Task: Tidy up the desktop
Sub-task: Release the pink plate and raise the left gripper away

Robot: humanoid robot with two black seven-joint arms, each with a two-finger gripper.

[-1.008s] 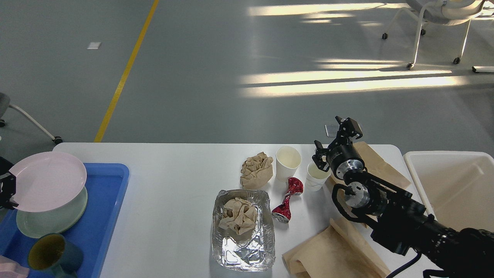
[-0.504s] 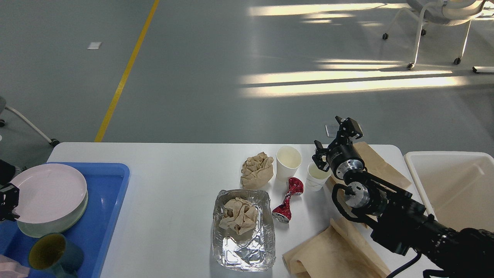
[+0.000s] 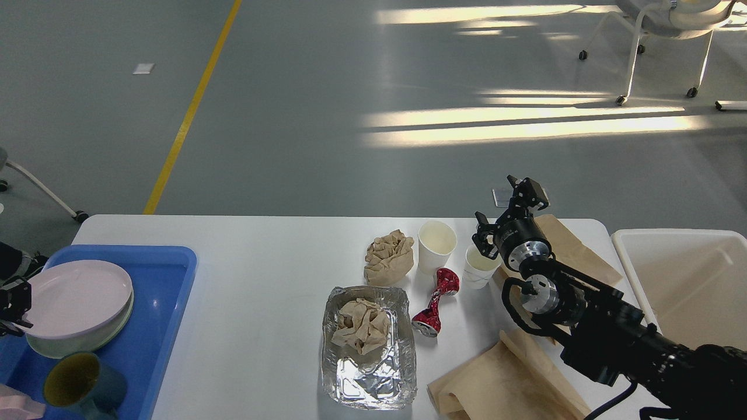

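Observation:
The white desktop (image 3: 262, 280) carries litter at its middle and right. There are two paper cups (image 3: 436, 245) (image 3: 480, 267), a crushed red can (image 3: 435, 303), a crumpled brown paper ball (image 3: 388, 256) and a foil tray (image 3: 367, 373) holding more crumpled paper (image 3: 362, 325). My right gripper (image 3: 506, 207) is open and empty, just behind and above the smaller cup. My left gripper (image 3: 13, 303), at the far left edge, grips the rim of a pink plate (image 3: 76, 297). That plate lies on a green plate (image 3: 87, 344) in the blue tray (image 3: 163, 326).
A dark green mug (image 3: 81, 385) stands in the blue tray's near end. Brown paper bags (image 3: 508, 385) lie under my right arm and at the back right (image 3: 575, 248). A white bin (image 3: 688, 280) stands off the table's right end. A chair (image 3: 659, 35) stands far behind.
My left gripper has lowered the pink plate from a raised tilt down onto the green plate. The right arm has not moved.

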